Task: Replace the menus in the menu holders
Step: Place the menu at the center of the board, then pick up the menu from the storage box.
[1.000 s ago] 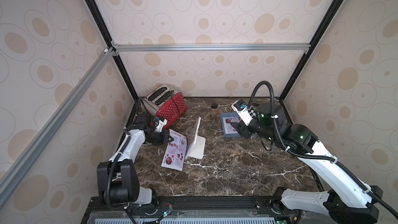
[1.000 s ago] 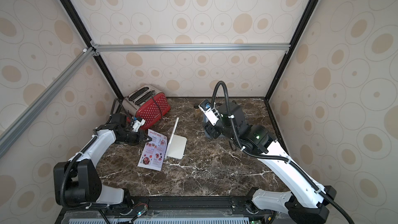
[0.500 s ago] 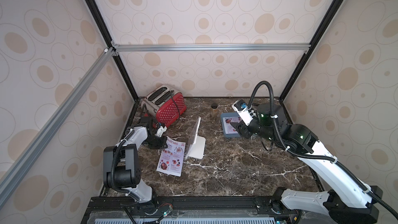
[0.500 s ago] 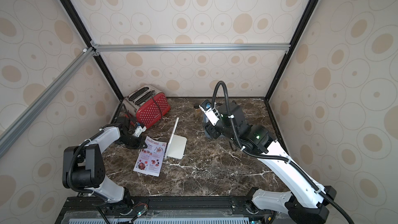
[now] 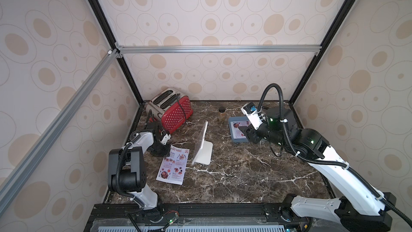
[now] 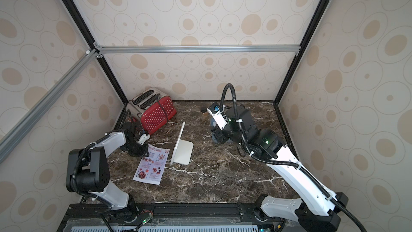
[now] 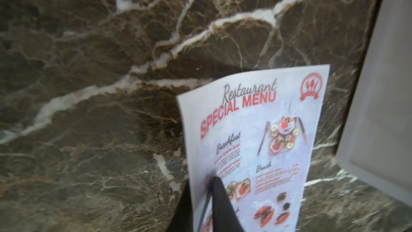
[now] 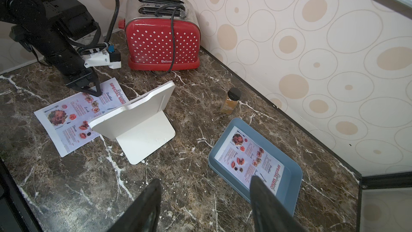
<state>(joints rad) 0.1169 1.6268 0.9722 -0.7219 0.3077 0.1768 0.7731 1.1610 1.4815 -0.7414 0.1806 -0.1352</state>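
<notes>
– Left gripper [image 7: 200, 183] low on one menu [image 5: 172, 167], fingers [image 7: 219, 199] astride its edge; nipping or letting go, can't tell. Lying flat on the worktop [image 5: 234, 175] beside the empty-looking holder [image 5: 201, 146], probably set aside as the old sheet.
– Right gripper [image 8: 205, 181] spread wide above the second menu [image 8: 247, 159] in the tray [image 8: 287, 197], likely lining up the replacement. Reads "Restaurant SPECIAL MENU"; toaster [image 8: 163, 41] badge starts "Beline".

The menu [image 7: 252, 143] reads "Restaurant SPECIAL MENU" and "Breakfast"; the red toaster [image 8: 162, 39] shows "Beline".
</notes>
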